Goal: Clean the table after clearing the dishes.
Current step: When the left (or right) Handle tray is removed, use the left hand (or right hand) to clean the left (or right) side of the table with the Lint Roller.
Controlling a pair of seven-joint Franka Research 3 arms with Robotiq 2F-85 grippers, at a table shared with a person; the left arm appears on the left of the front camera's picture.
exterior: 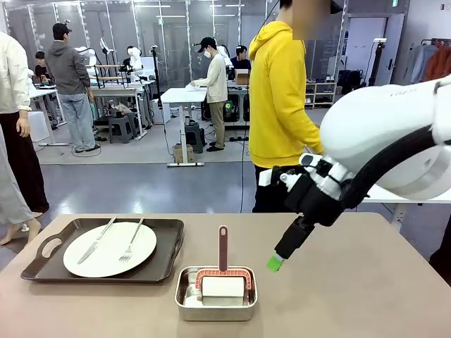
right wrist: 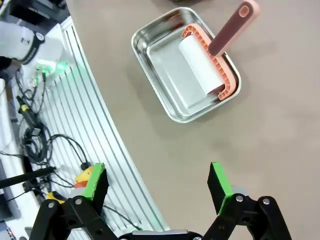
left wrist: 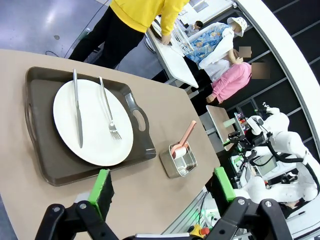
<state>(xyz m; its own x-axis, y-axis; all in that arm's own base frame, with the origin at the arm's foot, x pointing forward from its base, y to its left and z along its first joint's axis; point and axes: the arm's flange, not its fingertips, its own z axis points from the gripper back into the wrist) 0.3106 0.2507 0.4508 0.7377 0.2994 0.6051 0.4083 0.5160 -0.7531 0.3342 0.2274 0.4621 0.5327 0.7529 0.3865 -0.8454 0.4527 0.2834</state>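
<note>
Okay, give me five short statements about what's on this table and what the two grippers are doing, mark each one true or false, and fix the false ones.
1. The plate on the tray carries a knife and a fork. True.
2. The roller lies flat on the bare tabletop. False: it sits inside the steel tin, handle sticking up.
3. The right gripper is shut on the roller's handle. False: its jaws stand open, apart from the roller, holding nothing.
4. The left gripper is open and holds nothing. True.
5. The tray is on the robot's right of the tin. False: it is on the robot's left of it.
</note>
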